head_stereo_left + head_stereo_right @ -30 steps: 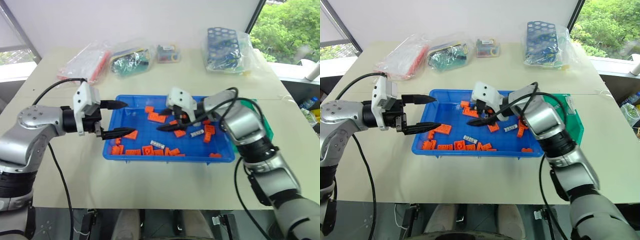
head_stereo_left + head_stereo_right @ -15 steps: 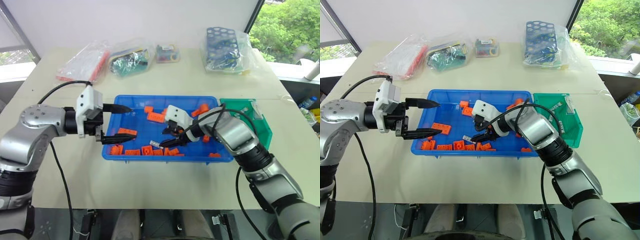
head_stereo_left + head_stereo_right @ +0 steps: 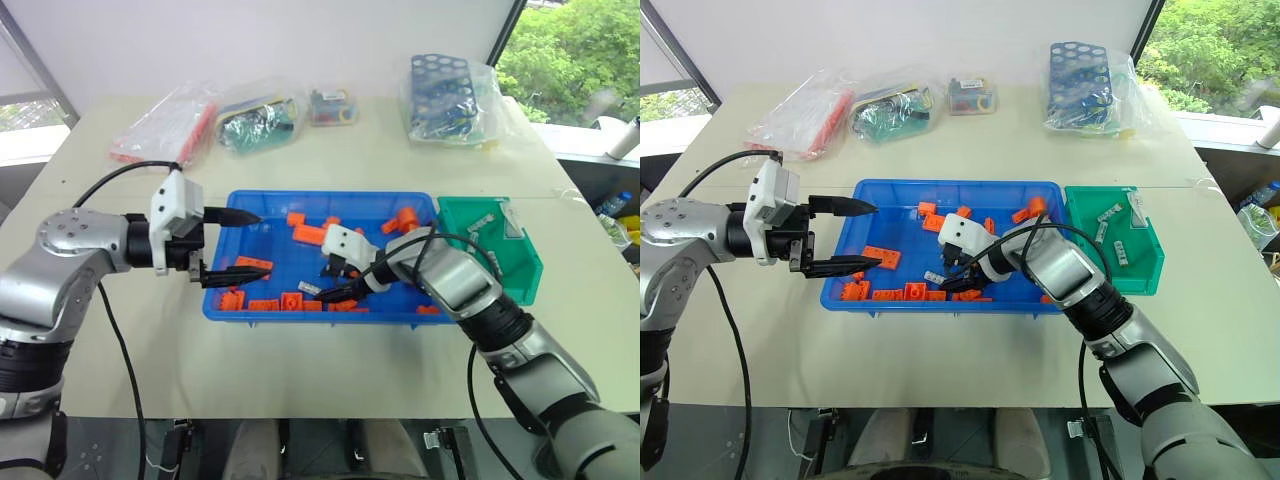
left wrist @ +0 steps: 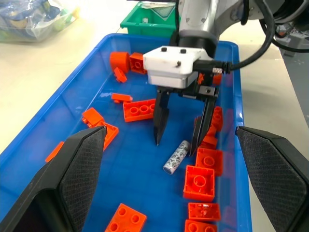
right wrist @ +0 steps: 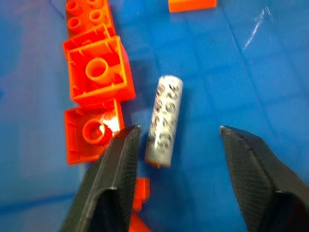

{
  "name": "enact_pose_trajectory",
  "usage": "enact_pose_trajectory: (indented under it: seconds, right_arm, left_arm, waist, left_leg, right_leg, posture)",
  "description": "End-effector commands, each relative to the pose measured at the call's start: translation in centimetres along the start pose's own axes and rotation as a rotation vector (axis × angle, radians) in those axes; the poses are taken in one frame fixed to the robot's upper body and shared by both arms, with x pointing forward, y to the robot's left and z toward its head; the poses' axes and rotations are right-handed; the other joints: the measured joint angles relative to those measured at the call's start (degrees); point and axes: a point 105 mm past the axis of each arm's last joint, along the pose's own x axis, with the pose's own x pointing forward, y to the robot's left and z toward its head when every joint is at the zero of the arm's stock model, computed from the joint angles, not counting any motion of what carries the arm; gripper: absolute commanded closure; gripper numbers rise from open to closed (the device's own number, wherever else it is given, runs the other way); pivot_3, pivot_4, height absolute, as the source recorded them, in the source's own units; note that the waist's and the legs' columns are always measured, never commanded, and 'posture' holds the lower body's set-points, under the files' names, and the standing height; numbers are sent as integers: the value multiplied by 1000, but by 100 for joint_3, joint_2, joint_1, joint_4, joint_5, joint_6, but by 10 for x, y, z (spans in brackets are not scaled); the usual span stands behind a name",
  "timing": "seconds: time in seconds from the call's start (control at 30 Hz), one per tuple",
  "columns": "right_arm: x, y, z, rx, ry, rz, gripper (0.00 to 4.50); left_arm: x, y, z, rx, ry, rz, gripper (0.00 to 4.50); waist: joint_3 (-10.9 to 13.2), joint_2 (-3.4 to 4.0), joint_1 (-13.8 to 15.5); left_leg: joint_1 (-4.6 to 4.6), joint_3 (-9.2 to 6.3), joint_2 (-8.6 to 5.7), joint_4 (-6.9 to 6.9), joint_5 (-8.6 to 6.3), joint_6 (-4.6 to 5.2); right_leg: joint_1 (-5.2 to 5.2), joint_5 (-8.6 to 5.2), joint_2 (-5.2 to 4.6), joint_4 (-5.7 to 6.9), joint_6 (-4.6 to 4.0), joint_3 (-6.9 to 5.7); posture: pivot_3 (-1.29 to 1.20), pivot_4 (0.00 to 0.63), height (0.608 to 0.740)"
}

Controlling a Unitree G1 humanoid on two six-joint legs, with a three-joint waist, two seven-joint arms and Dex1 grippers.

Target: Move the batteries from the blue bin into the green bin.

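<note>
One battery (image 4: 176, 156) lies flat on the floor of the blue bin (image 3: 262, 200), near the front wall, and my right hand (image 4: 179, 140) is down over it, fingers spread to either side with nothing held; one finger (image 5: 112, 169) is just beside the battery, the other stands apart from it. Orange bricks (image 5: 99, 70) sit right next to the battery on that same side, more bricks (image 3: 312, 235) scattered over the rest of the blue bin. My left hand (image 3: 240, 244) hangs at the blue bin's left end, pointing in over the rim, fingers wide apart and empty. The green bin (image 3: 520, 270) sits on the desk (image 3: 380, 150) touching the blue bin's right end; a few batteries (image 3: 1116, 250) already lie inside it. Bagged items (image 3: 165, 122) and a bagged blue rack (image 3: 445, 85) line the far side of the desk, well apart from both bins.
</note>
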Motion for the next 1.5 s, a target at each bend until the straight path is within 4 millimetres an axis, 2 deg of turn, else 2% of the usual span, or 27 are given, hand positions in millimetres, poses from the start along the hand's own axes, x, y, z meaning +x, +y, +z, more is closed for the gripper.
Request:
enact_pose_trajectory:
  seconds: [0.03, 0.1, 0.2, 0.33, 0.4, 0.47, 0.53, 0.67, 0.73, 0.87, 0.97, 1.1, 1.2, 1.3, 1.43, 1.5]
  right_arm:
    - [-4, -1, 0, 13, -6, -3, 3516]
    - [-14, -1, 5, 35, -34, 6, 4395]
    - [-28, -2, 12, 61, -70, 4, 4395]
    - [-80, -16, 42, 138, -209, -68, 4395]
    - [-108, -29, 48, 182, -258, -146, 4395]
    - [-150, -47, 38, 191, -265, -292, 4395]
    - [-178, -49, 25, 194, -237, -369, 4395]
    - [-218, -52, 1, 273, -199, -501, 4395]
    - [-231, -52, -11, 299, -168, -557, 4395]
    - [-239, -49, -43, 382, -88, -631, 4395]
    - [-238, -48, -59, 422, -65, -667, 4395]
    - [-242, -57, -73, 380, 11, -753, 2578]
    - [-245, -64, -58, 301, -26, -746, 1108]
    - [-241, -64, -37, 183, -50, -663, 1108]
    - [-214, -57, -17, -73, 45, -449, 1108]
    - [-203, -56, -11, -123, 60, -376, 1108]
  left_arm:
    - [0, -4, 10, 34, -36, -5, 0]
    - [2, -5, 10, 31, -41, -12, 0]
    - [3, -5, 10, 30, -46, -14, 0]
    - [6, -4, 10, 31, -55, -22, 0]
    - [7, -4, 9, 31, -57, -26, 0]
    - [9, -4, 9, 35, -63, -31, 0]
    - [14, -4, 12, 40, -83, -37, 0]
    - [22, -10, 18, 53, -115, -76, 0]
    - [22, -8, 18, 54, -114, -82, 0]
    - [21, -1, 15, 57, -108, -75, 0]
    - [23, 2, 20, 59, -129, -72, 0]
    - [26, 1, 28, 56, -158, -75, 0]
    - [25, 1, 27, 57, -151, -73, 0]
    - [23, 2, 25, 55, -144, -66, 0]
    - [22, 2, 25, 54, -139, -62, 0]
    - [22, 2, 24, 53, -137, -61, 0]
  waist:
    - [0, 0, 3]
    - [0, 0, 18]
    - [0, 0, 16]
    - [0, 0, 14]
    - [0, 0, 14]
    - [0, 0, 41]
    - [0, 0, 103]
    - [1, -2, 112]
    - [1, -2, 57]
    - [1, -2, 8]
    - [1, -2, 2]
    - [1, -1, 12]
    - [1, -1, 4]
    - [5, 4, -9]
    - [4, 4, -6]
    - [4, 4, -15]
  left_leg:
    - [0, 0, 0, 0, 0, 0]
    - [-1, -1, 2, 1, 0, 0]
    - [-1, -1, 3, 2, 0, 0]
    - [-1, -3, 4, -1, 0, 0]
    - [-2, -2, 5, 0, 0, 0]
    - [-2, -3, 5, -1, 0, 0]
    - [-2, -9, 0, -5, 0, 0]
    - [-4, 6, -5, -6, -3, 5]
    - [-2, 8, -4, -5, -3, 5]
    - [0, 4, -3, -7, -3, 5]
    - [1, 6, -2, -5, -3, 5]
    - [-1, 5, -3, -4, -3, 5]
    - [0, 5, -4, -4, -3, 5]
    - [0, 7, -4, -4, -3, 5]
    - [0, 3, 0, -5, -3, 5]
    - [1, 5, 1, -3, -3, 5]
  right_leg:
    - [0, 0, 0, 0, 0, 0]
    - [0, 0, 0, 0, 0, 0]
    - [1, 0, -2, 0, 0, 1]
    - [0, 0, -1, 0, 0, 1]
    - [-1, 0, -1, 0, 0, 1]
    - [0, 0, -2, -1, 0, 1]
    - [5, -1, -13, -11, -2, -8]
    - [6, 0, -23, -21, 0, -2]
    - [5, 0, -21, -19, 0, 1]
    - [4, 0, -17, -14, 0, 0]
    - [4, 0, -14, -13, 1, 2]
    - [3, 0, -14, -12, 2, 4]
    - [3, 0, -12, -12, 2, 4]
    - [1, 0, -8, -12, 2, 7]
    - [1, 0, 2, -14, 2, 8]
    - [0, 0, 4, -13, 1, 10]
  posture:
    - [0, 150, 739]
    - [0, 150, 739]
    - [0, 150, 739]
    - [0, 150, 739]
    - [0, 150, 739]
    - [0, 150, 739]
    - [0, 150, 739]
    - [0, 150, 739]
    - [0, 150, 739]
    - [0, 150, 739]
    - [0, 150, 739]
    - [0, 150, 739]
    - [0, 150, 739]
    - [0, 150, 739]
    - [0, 150, 739]
    - [0, 150, 739]
